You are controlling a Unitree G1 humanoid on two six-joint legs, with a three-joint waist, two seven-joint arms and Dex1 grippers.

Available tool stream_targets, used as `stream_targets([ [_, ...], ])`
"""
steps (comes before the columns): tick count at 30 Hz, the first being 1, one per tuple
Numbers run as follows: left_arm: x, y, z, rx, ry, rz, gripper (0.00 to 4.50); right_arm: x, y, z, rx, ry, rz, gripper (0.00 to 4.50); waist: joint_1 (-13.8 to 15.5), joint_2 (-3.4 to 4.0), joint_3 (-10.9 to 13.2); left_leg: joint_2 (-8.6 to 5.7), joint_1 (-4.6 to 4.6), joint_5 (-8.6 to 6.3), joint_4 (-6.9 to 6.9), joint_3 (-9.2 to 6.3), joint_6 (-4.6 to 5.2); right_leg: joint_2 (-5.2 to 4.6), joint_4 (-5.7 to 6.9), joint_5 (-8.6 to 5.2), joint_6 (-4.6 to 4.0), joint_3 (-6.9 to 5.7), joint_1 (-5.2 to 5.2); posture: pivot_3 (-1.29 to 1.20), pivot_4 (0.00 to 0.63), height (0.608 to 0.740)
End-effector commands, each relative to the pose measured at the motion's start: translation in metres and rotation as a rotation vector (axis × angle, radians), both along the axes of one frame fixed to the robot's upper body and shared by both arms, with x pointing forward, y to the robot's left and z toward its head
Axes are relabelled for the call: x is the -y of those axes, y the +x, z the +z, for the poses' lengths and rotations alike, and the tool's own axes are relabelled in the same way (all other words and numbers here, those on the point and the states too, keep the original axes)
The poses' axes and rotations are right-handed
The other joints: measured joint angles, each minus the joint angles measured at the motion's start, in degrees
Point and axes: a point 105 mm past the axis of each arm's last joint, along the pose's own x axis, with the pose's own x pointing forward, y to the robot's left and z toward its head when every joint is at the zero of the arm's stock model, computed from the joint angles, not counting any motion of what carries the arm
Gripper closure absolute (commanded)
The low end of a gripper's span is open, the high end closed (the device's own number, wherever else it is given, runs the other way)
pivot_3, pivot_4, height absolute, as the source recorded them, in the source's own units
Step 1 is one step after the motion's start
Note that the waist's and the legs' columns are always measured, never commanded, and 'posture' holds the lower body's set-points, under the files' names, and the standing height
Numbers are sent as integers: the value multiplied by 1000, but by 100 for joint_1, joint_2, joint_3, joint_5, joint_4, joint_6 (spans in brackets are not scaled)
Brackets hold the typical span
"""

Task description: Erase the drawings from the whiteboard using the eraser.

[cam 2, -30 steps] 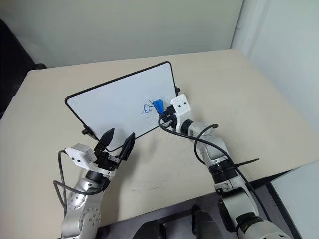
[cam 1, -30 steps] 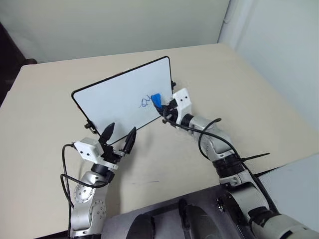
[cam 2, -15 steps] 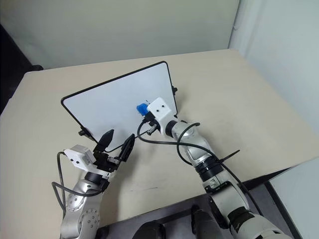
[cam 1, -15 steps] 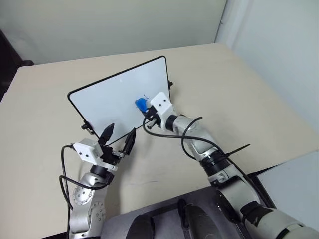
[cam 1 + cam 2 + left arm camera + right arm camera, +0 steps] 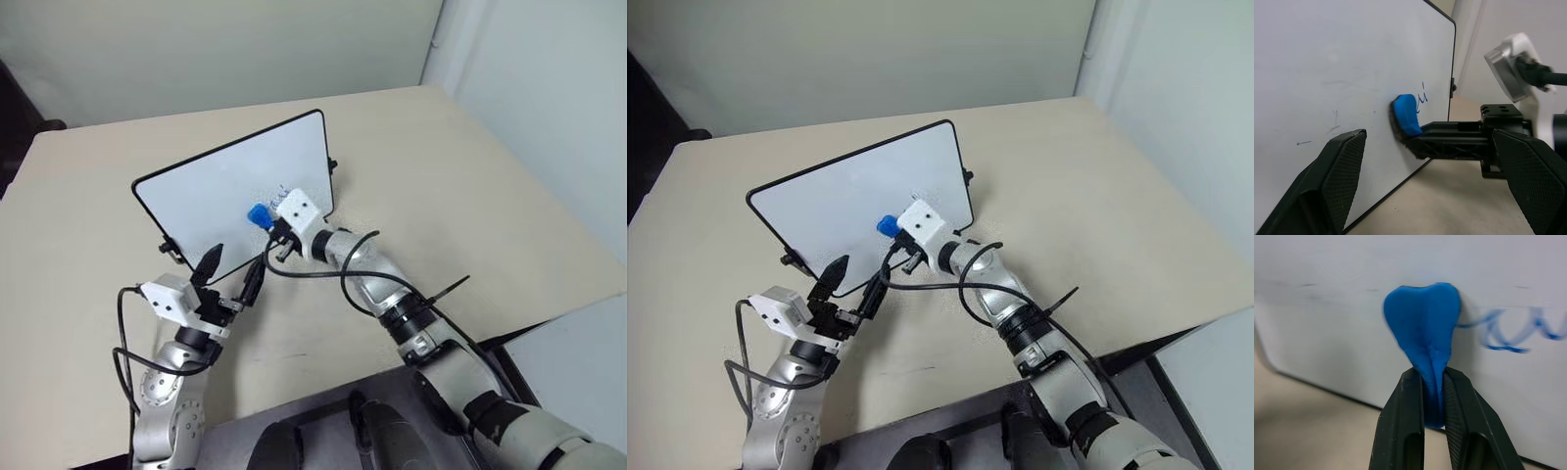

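The whiteboard (image 5: 216, 191) stands tilted on the beige table, its white face towards me. My right gripper (image 5: 1432, 377) is shut on the blue eraser (image 5: 258, 215), and the eraser (image 5: 1425, 328) is pressed flat against the board's face near the lower middle. Beside the eraser remains a blue loopy stroke of the drawings (image 5: 1511, 333), also visible in the left wrist view as the drawings (image 5: 1422, 93). Faint smears mark the board (image 5: 1342, 107) around it. My left gripper (image 5: 233, 269) stands open just in front of the board's lower edge, nothing held between its fingers (image 5: 1337, 181).
The table (image 5: 470, 186) spreads wide to the right and behind the board, with its front edge near me at the lower right. Black cables (image 5: 323, 269) loop from the right wrist above the tabletop. A pale wall (image 5: 245, 49) runs behind the table.
My right gripper has slid the eraser leftward across the board, over the spot where the scribble was. Less of the scribble shows now. The left gripper has stayed in place.
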Motion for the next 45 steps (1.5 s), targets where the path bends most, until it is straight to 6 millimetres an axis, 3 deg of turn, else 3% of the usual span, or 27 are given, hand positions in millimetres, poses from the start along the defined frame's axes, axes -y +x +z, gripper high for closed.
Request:
stream_targets([
  [1, 1, -1, 11, 43, 3, -7, 0, 27, 30, 17, 25, 49, -205, 4250, -1, -1, -1, 0, 1, 2, 0, 0, -2, 0, 0, 6, -2, 0, 1, 0, 150, 740],
  [6, 3, 2, 11, 43, 3, -14, 0, 46, 45, 26, 3, 125, -313, 4250, -3, -3, 0, 0, 3, 36, 5, 0, 16, 0, -6, 22, 27, 1, 5, 0, 150, 740],
  [11, 5, 4, 10, 42, 2, -22, 0, 47, 47, 25, 3, 124, -319, 4250, -13, -3, 0, 4, 3, 38, 1, -5, 22, 7, -6, 36, 27, -9, -10, 0, 150, 740],
  [25, 5, 5, 10, 44, -1, -19, 0, -24, -12, 35, 95, 102, 52, 4250, -110, -3, 0, 9, -15, 10, -15, 0, -9, 14, -10, 29, -24, -5, -46, 0, 150, 740],
  [34, 4, 3, 10, 47, -4, -17, 0, -46, -42, 39, 123, 99, 210, 4250, -87, -6, -1, 9, -14, 10, -12, 0, -9, 13, -10, 30, -25, -7, -39, 0, 150, 740],
  [45, 8, 4, 10, 51, -8, -30, 0, -6, 7, 34, 26, 125, -68, 4250, -44, -7, -2, 9, -13, 10, -9, 0, -10, 11, -10, 28, -23, -7, -35, 0, 150, 740],
])
